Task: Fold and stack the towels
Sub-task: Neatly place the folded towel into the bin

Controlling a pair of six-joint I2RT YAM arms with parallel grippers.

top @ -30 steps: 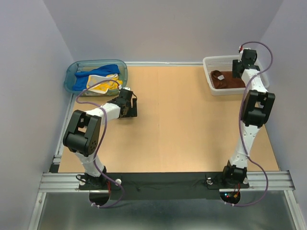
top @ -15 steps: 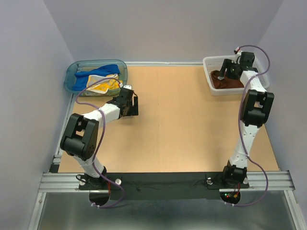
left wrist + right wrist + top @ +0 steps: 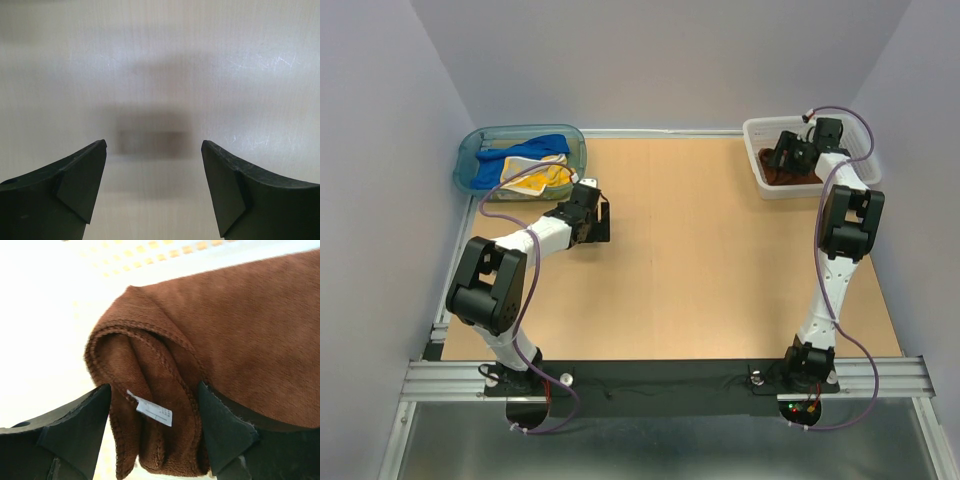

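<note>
Right end effector [image 3: 788, 152] has swung left from the basket's [image 3: 752, 130] right side and now sits over the brown towel [image 3: 782, 178] at the counter's [image 3: 700, 260] far right corner. Blue towel [image 3: 535, 148] and yellow towel [image 3: 548, 178] are piled in the tub [image 3: 470, 152] at the far left corner, with the left end effector [image 3: 605, 220] near it. Left wrist view: jaws wide open over bare counter. Right wrist view: jaws spread, straddling the brown towel's folded edge, its white tag [image 3: 150, 410] between them.
</note>
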